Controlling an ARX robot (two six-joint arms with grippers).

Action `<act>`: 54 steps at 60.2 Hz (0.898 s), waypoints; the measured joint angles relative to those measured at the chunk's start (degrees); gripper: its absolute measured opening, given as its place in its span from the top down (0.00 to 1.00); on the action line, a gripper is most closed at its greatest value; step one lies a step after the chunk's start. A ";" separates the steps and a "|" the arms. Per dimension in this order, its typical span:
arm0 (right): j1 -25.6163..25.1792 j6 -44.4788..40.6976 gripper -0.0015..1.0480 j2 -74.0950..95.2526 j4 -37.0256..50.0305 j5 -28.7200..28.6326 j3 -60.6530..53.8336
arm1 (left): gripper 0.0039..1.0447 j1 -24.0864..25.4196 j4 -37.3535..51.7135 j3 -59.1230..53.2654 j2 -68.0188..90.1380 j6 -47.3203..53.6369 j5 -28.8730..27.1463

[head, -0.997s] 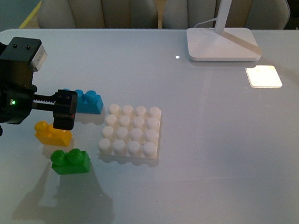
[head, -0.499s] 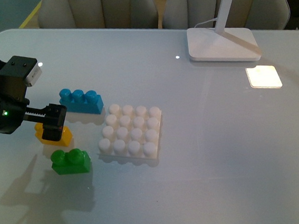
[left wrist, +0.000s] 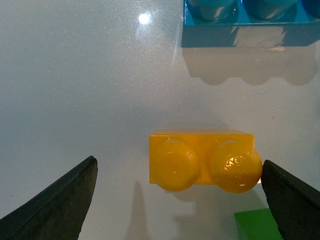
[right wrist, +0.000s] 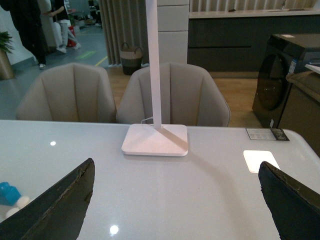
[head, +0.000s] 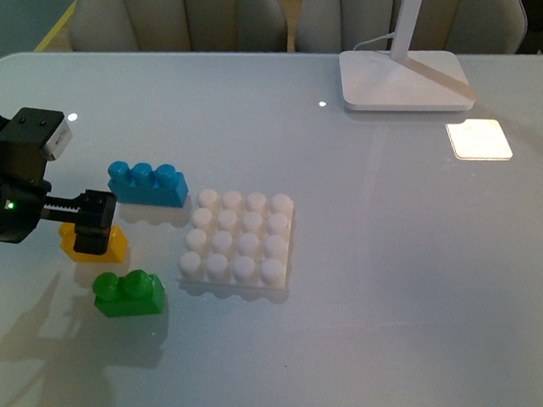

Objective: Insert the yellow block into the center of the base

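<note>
Glossy white tabletop (head: pixel 404 277) holds the small yellow two-stud plastic brick (left wrist: pixel 200 157), near the flat white studded square base (head: pixel 237 240). My left gripper (left wrist: pixel 178 165) spreads wide over it; reaching step, I judge: next lower, centre, close.

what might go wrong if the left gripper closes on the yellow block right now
The yellow block sits off-centre between the fingers of the open left gripper, almost against one finger, so closing may shove or twist it instead of gripping squarely. The green block lies close to that finger and could get bumped.
</note>
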 joint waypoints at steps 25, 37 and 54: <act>0.00 0.00 0.08 0.00 0.00 0.00 0.00 | 0.07 -0.24 -1.25 0.83 1.75 -1.31 0.35; 0.00 0.00 0.08 0.00 0.00 0.00 0.00 | 0.07 -0.90 -1.84 1.68 3.08 -1.75 -0.15; 0.00 0.00 0.08 0.00 0.00 0.00 0.00 | 0.07 -1.22 -3.04 3.98 4.22 -1.75 -0.66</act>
